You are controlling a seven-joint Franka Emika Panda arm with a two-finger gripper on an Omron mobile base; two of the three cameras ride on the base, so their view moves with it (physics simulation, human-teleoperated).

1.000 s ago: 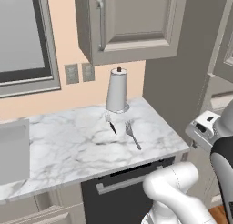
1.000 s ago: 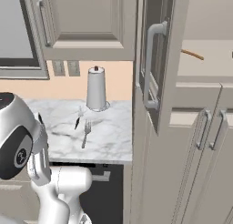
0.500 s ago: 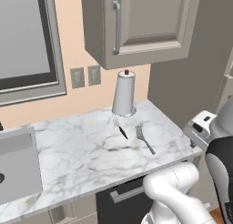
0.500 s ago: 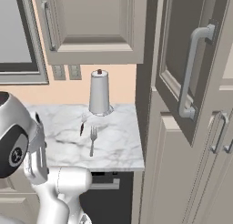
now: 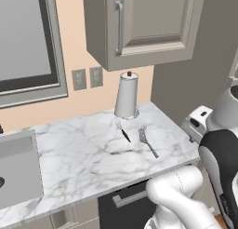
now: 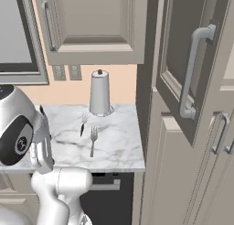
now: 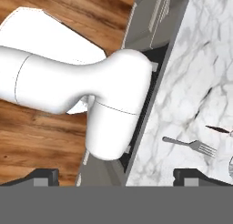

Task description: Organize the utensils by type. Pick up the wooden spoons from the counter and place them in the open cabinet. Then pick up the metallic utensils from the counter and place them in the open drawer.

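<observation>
On the white marble counter (image 5: 83,158) lie the metallic utensils. The silver fork (image 5: 148,142) is near the right end, and the black-handled utensil (image 5: 123,131) lies just left of it. The right base view has the fork (image 6: 93,140) and black-handled utensil (image 6: 82,127) too. The cabinet door (image 6: 176,59) with its silver bar handle (image 6: 193,73) stands swung open at the right. My gripper (image 7: 117,176) is open and holds nothing, high above the counter's front edge, with the fork (image 7: 189,145) off to its right. The wooden spoons and the drawer are out of view.
A white paper-towel roll (image 5: 126,95) stands at the back of the counter behind the utensils. A sink (image 5: 16,170) sits at the left end. A closed wall cabinet (image 5: 139,23) hangs overhead. Tall cupboard doors (image 6: 205,174) line the right, and a dark panel with a bar handle (image 6: 104,186) is below the counter.
The whole picture has shifted in both base views, so the camera has moved. The open cabinet door now looms closer in the right base view. The utensils lie unchanged on the counter.
</observation>
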